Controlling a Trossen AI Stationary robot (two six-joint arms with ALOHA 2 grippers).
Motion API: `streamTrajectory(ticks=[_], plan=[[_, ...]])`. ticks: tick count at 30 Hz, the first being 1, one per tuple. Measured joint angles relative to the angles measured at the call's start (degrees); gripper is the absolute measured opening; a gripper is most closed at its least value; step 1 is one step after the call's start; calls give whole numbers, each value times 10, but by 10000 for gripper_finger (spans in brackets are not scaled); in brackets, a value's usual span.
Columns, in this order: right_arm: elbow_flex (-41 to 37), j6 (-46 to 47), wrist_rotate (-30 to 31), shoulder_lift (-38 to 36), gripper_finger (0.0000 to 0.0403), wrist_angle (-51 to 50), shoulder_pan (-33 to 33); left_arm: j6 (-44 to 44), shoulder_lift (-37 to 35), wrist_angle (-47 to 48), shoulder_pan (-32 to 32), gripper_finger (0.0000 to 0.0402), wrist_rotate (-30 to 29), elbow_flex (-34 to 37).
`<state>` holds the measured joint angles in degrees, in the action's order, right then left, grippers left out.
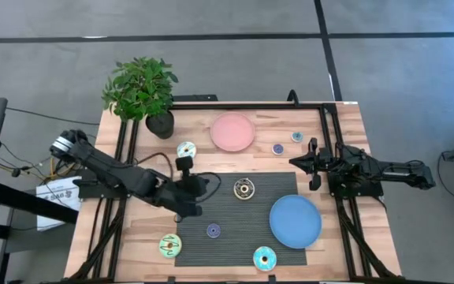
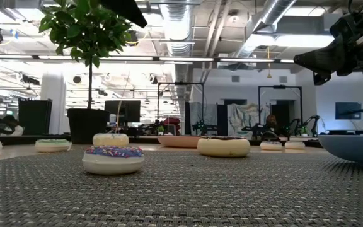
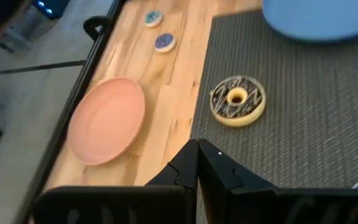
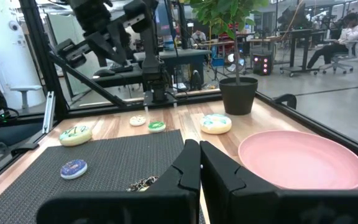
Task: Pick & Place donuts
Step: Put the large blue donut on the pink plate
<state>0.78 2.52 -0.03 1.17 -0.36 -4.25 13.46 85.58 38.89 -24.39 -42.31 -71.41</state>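
Several donuts lie flat on the table. A brown-iced cream donut (image 1: 244, 188) (image 3: 237, 100) rests on the dark mat (image 1: 235, 237), as do a small purple one (image 1: 213, 230) (image 2: 113, 159) and a cyan one (image 1: 264, 258). A green-iced donut (image 1: 169, 246) lies at the mat's left edge, and a cyan-and-white one (image 1: 186, 149) on the wood. Two small donuts (image 1: 277, 148) (image 1: 296, 136) lie beyond the mat. My left gripper (image 1: 210, 184) (image 3: 199, 149) hangs shut and empty above the mat, left of the brown donut. My right gripper (image 1: 294, 162) (image 4: 199, 149) waits shut and level at the table's right side.
A pink plate (image 1: 233, 132) sits on the wood at the far middle. A blue plate (image 1: 295, 221) lies on the mat's right part. A potted plant (image 1: 142, 91) stands at the far left corner. Black frame rails (image 1: 124, 142) run along both sides.
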Motion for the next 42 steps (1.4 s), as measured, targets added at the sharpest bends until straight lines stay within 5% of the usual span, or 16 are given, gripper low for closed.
streamTrajectory(ticks=[9,19,30,42], plan=[[0,0,0,0,0,0,0,11,88,227,13,100,90,-122],[0,0,0,0,0,0,0,102,102,282,-26,235,241,-128],[0,0,0,0,0,0,0,233,101,291,-192,247,221,-86],[0,0,0,0,0,0,0,287,101,85,-215,247,326,88]])
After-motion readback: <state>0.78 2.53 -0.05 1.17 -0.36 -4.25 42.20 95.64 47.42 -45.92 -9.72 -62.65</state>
